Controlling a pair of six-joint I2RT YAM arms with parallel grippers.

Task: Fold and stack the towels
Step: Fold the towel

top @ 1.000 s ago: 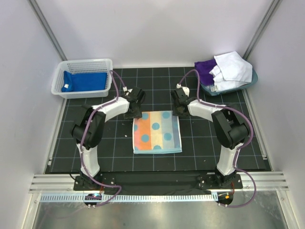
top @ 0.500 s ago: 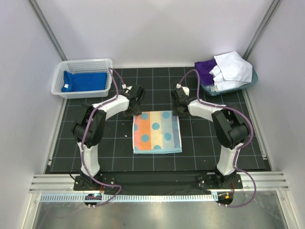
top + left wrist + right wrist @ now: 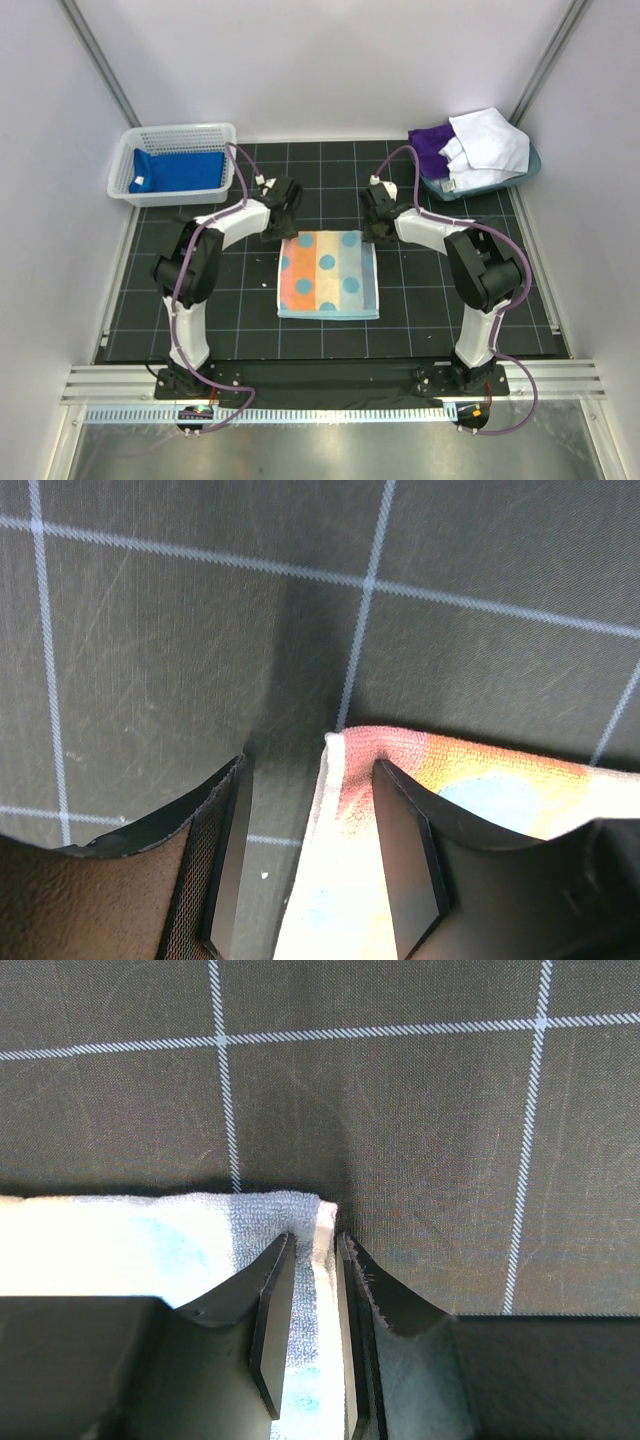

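A folded polka-dot towel (image 3: 328, 274) lies flat in the middle of the black mat, striped orange, cream and pale blue. My left gripper (image 3: 283, 228) stands open at its far left corner; in the left wrist view (image 3: 310, 763) that orange corner (image 3: 350, 755) lies between the wide-apart fingers, and one finger (image 3: 410, 850) rests over the cloth. My right gripper (image 3: 374, 232) is at the far right corner, its jaws (image 3: 316, 1238) slightly open around the towel's white edge (image 3: 322, 1222). A blue towel (image 3: 180, 170) lies in the basket. Purple (image 3: 432, 142) and white (image 3: 490, 140) towels are heaped in the tub.
The white mesh basket (image 3: 175, 130) sits at the mat's far left corner and the teal tub (image 3: 530, 165) at the far right. Grey walls close in on both sides. Grid mat (image 3: 200, 320) surrounds the towel.
The polka-dot towel has slid slightly to the left and away from the near edge. Both arms have barely moved.
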